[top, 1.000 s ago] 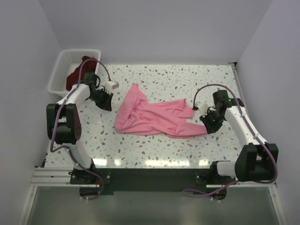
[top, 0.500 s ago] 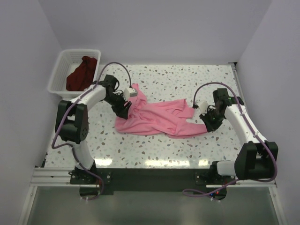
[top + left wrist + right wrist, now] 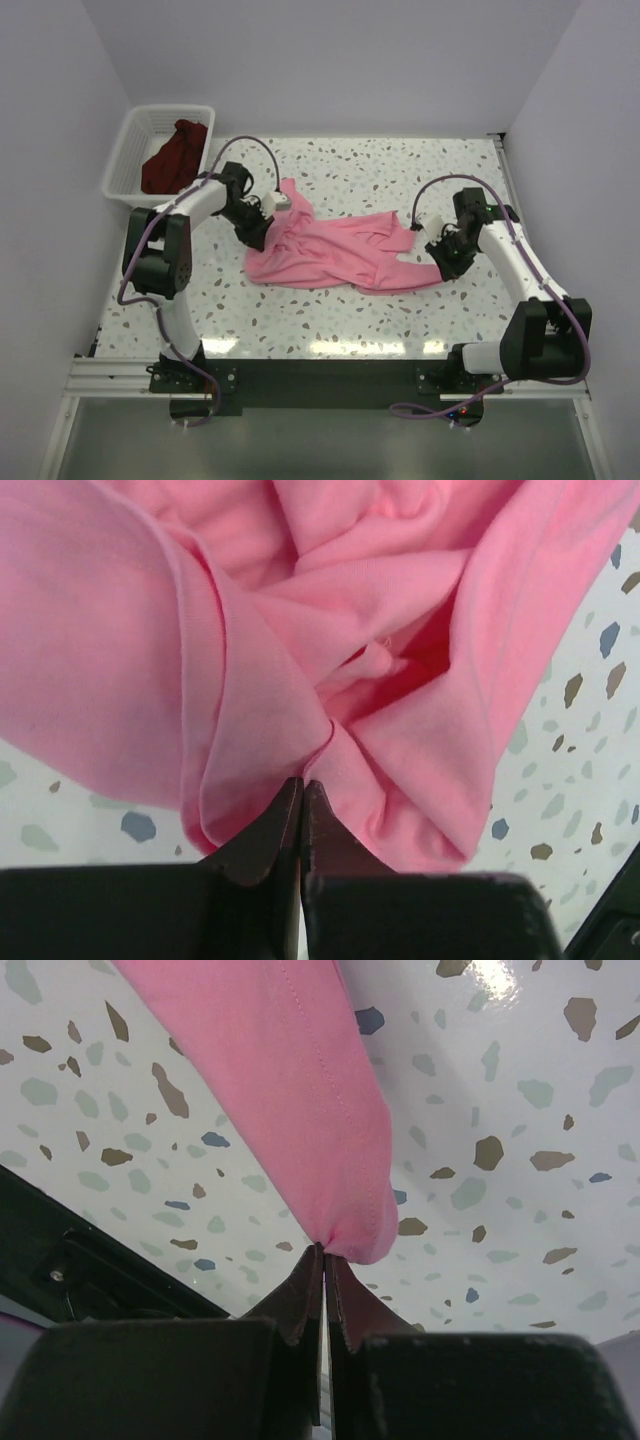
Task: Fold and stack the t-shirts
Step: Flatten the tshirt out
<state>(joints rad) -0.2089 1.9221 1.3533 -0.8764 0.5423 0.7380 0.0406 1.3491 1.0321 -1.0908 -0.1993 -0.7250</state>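
Observation:
The light pink t-shirt point(image 3: 335, 252) lies crumpled across the middle of the table. My left gripper point(image 3: 262, 232) is at its left edge, and in the left wrist view the gripper point(image 3: 301, 785) is shut on a fold of pink cloth point(image 3: 300, 630). My right gripper point(image 3: 447, 262) is at the shirt's right end, and in the right wrist view the gripper point(image 3: 325, 1252) is shut on the tip of a pink strip point(image 3: 300, 1090). The dark maroon t-shirt point(image 3: 175, 157) lies bunched in the white basket point(image 3: 130, 150) at the back left.
The speckled table point(image 3: 350, 320) is walled at the back and both sides. The basket sits at the back left corner, close behind my left arm. The black rail with the arm bases point(image 3: 320, 375) runs along the near edge.
My left gripper has moved right from beside the basket to the pink shirt's left edge and shut on its cloth. My right gripper has stayed shut on the right end.

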